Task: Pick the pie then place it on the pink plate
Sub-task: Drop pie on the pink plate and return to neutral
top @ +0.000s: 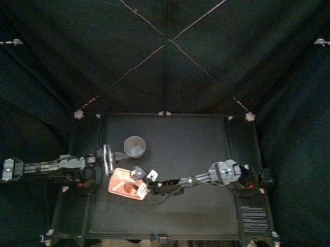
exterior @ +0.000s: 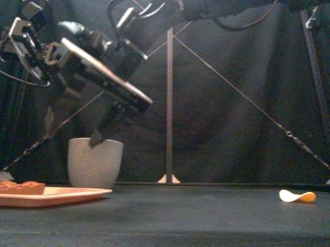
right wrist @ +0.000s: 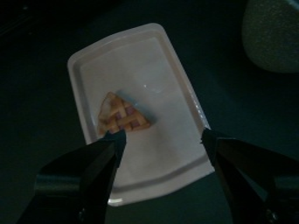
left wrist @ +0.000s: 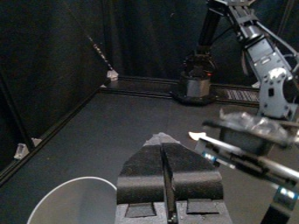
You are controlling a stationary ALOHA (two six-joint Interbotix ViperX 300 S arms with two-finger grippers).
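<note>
The pie (right wrist: 122,115), a small lattice-topped wedge, lies on the pink plate (right wrist: 163,70), a flat tray at the table's front left (top: 119,188). The front view shows the pie (exterior: 19,186) on the plate (exterior: 65,197) at the far left. My right gripper (right wrist: 166,162) hovers open just above the plate, with nothing between its jaws and the pie a little ahead of them. It reaches in from the right (top: 145,183). My left gripper (left wrist: 167,175) is shut and empty, beside the plate at the left (top: 100,162).
A tall grey speckled cup (top: 134,146) stands behind the plate, also visible in the front view (exterior: 95,162) and under my left gripper (left wrist: 70,203). A small orange and white toy (exterior: 298,196) lies at the front right of the table.
</note>
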